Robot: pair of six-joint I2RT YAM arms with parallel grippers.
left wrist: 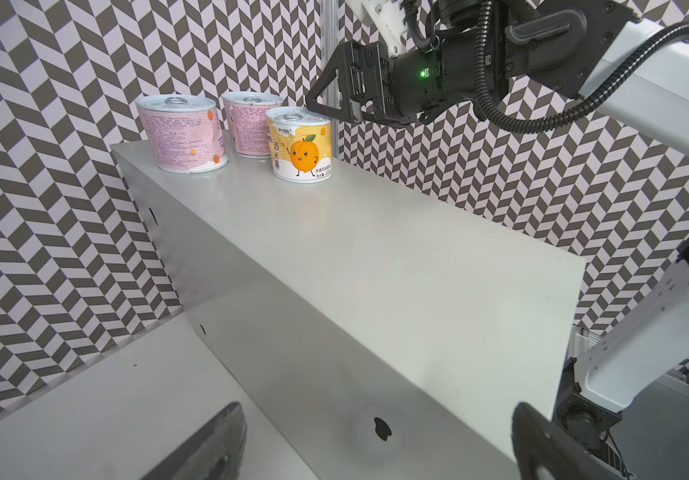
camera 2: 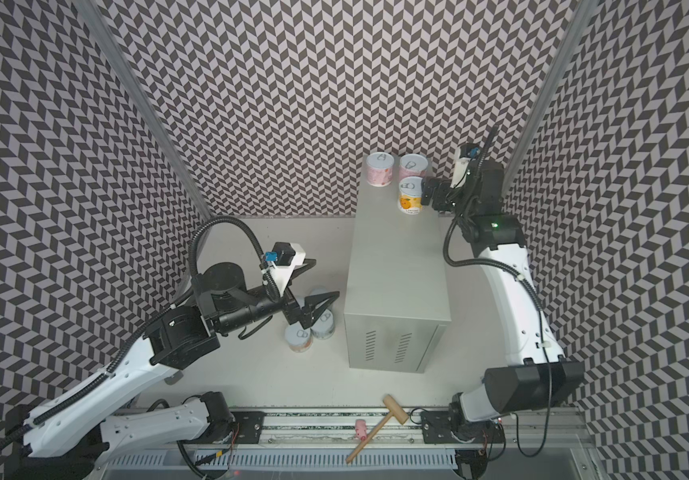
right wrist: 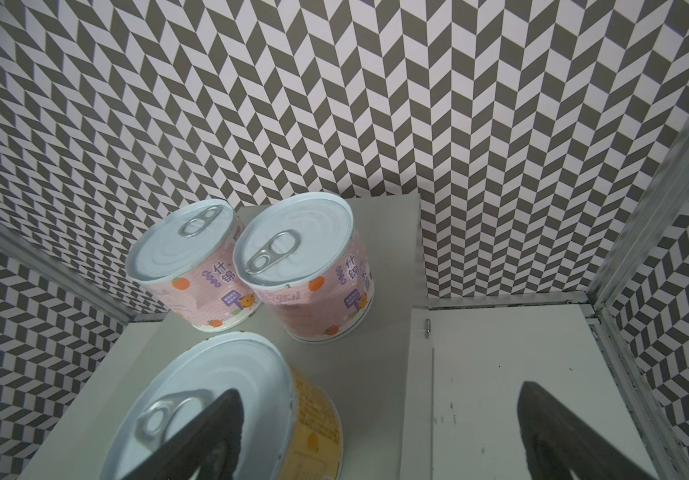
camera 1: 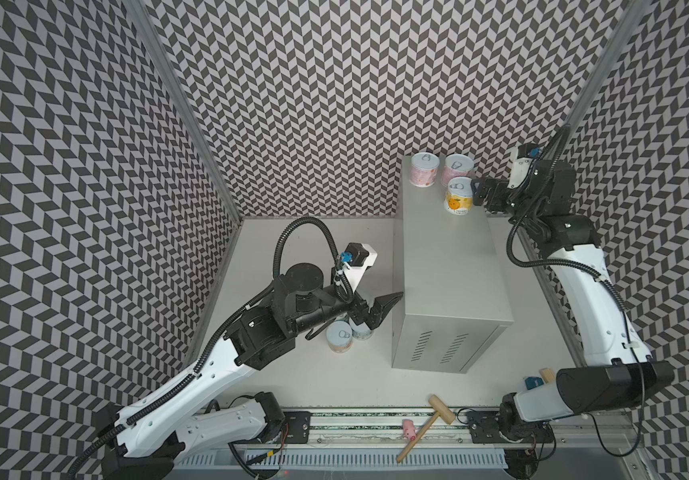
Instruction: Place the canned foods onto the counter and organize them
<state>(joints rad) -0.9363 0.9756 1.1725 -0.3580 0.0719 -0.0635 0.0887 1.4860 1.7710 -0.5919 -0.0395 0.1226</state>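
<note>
Labels: the short orange-yellow can (left wrist: 302, 146) reads "西米露" beside a cartoon peach; the two pink cans (right wrist: 187, 266) read "什锦". All three stand upright at the far end of the tall light-grey metal counter (camera 1: 451, 257). Right pincer (right wrist: 380, 388): fully spread, empty, one finger above the orange-yellow lid. Left pincer (camera 2: 326, 277): fully spread, empty, above pale-lidded cans (camera 2: 299, 336) on the white floor (camera 2: 251, 374)
</note>
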